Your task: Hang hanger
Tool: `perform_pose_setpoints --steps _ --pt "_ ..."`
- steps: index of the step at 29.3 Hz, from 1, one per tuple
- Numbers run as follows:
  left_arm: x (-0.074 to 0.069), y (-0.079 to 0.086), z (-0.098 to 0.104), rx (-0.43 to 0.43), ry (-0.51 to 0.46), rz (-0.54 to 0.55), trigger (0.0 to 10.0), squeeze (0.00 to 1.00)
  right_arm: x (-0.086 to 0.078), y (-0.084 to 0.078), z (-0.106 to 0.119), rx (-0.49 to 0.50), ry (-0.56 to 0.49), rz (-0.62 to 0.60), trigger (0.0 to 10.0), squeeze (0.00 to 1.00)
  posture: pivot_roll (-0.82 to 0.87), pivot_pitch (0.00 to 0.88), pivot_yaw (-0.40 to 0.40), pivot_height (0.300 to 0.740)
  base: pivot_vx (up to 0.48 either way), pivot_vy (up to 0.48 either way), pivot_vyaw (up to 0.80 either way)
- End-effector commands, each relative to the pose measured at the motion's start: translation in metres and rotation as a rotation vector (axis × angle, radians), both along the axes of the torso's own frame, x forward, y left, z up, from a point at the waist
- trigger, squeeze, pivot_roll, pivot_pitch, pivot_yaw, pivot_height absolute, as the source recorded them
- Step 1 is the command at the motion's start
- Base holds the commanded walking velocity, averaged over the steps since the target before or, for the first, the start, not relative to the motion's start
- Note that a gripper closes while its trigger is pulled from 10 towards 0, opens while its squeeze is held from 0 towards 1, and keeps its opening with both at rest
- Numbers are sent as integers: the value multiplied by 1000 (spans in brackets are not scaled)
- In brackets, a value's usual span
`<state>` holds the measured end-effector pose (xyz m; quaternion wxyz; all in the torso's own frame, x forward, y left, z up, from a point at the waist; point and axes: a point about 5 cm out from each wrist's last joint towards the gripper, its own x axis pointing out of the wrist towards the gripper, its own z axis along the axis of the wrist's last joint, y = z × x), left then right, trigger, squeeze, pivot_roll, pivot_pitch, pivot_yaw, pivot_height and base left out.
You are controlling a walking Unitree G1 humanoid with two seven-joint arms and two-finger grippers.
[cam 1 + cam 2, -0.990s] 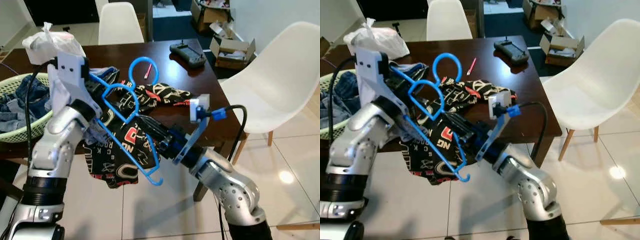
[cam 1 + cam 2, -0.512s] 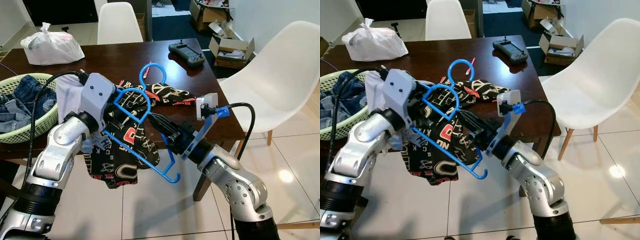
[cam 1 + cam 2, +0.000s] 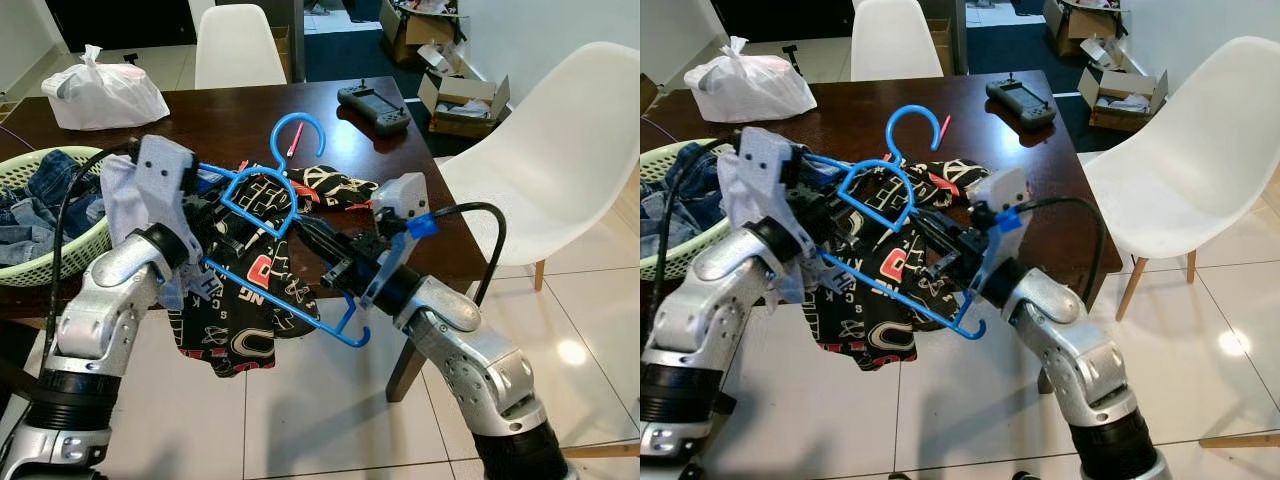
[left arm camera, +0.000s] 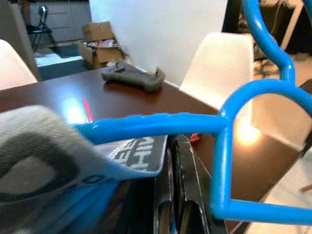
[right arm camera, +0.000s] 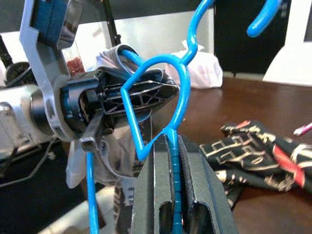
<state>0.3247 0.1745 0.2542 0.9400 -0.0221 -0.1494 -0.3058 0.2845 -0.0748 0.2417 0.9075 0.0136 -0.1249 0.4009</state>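
A blue plastic hanger (image 3: pixel 283 307) is held tilted in the air in front of the dark table (image 3: pixel 230 115), with its hook (image 3: pixel 910 113) pointing up. A black patterned garment (image 3: pixel 865 330) lies on the table behind it and trails over the edge. My left gripper (image 3: pixel 222 215) is shut on a grey fabric band beside the hanger's upper arm. My right gripper (image 5: pixel 174 146) is shut on the blue rod just under the neck loop (image 5: pixel 183 92). It reaches in from the right, and the two grippers almost meet.
A green basket (image 3: pixel 30 265) of jeans stands at the table's left, with a white plastic bag (image 3: pixel 100 90) behind it. A black controller (image 3: pixel 375 105) and a pink pen (image 3: pixel 293 145) lie further back. White chairs stand at the right (image 3: pixel 560 150) and beyond the table (image 3: pixel 235 45).
The hanger has swung closer to level, its lower hooked end a little higher than before. My left wrist has turned, and my right gripper has turned with the hanger, still holding it at the same spot.
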Motion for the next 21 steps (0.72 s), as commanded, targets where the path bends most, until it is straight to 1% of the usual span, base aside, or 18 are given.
perform_pose_setpoints --steps 1,2,4,5,6,7,8,10,11,12,13,14,15,16,17,19,20,21 --pt "-6 9 14 -45 -58 0 10000 0 10 -19 -9 -35 24 -144 0 0 48 160 40 740 0 0 0" --pt "-8 13 17 -60 -56 -19 10000 0 11 -22 -9 -28 28 -159 0 0 50 158 39 740 0 0 0" --pt "-10 17 18 -53 -52 -36 10000 0 13 -26 -9 3 40 -171 0 0 52 160 37 740 0 0 0" --pt "-10 17 18 -53 -52 -36 10000 0 13 -26 -9 3 40 -171 0 0 52 160 37 740 0 0 0" --pt "-14 20 15 -6 -42 -60 10000 0 16 -32 -8 46 61 -193 0 0 53 162 35 740 0 0 0" --pt "-14 20 15 -6 -42 -60 10000 0 16 -32 -8 46 61 -193 0 0 53 162 35 740 0 0 0" --pt "-16 22 13 26 -32 -77 10000 0 19 -36 -8 73 72 -209 0 0 53 162 35 740 0 0 0" --pt "-16 22 13 26 -32 -77 10000 0 19 -36 -8 73 72 -209 0 0 53 162 35 740 0 0 0" --pt "-18 23 12 50 -24 -89 10000 0 20 -38 -8 88 78 -218 0 0 54 165 34 740 0 0 0" --pt "-21 26 9 114 -5 -94 10000 0 23 -42 -10 80 83 -243 0 0 51 167 33 740 0 0 0" --pt "-23 28 7 155 9 -95 10000 0 24 -44 -11 70 83 -259 0 0 51 167 33 740 0 0 0" --pt "-23 28 7 155 9 -95 10000 0 24 -44 -11 70 83 -259 0 0 51 167 33 740 0 0 0" --pt "-21 40 2 259 83 -50 10000 0 27 -48 -13 21 60 -308 0 0 51 167 33 740 0 0 0" --pt "-21 40 2 259 83 -50 10000 0 27 -48 -13 21 60 -308 0 0 51 167 33 740 0 0 0" --pt "-20 44 1 282 110 -33 10000 0 28 -49 -13 -1 47 -323 0 0 51 171 34 740 0 0 0" --pt "-20 46 1 295 126 -24 10000 0 29 -49 -13 -14 39 -332 0 0 51 171 34 740 0 0 0" --pt "-19 48 -1 313 155 -18 10000 0 31 -51 -11 -15 27 -361 0 0 53 171 32 740 0 0 0" --pt "-19 48 -1 313 155 -18 10000 0 31 -51 -11 -15 27 -361 0 0 53 171 32 740 0 0 0"
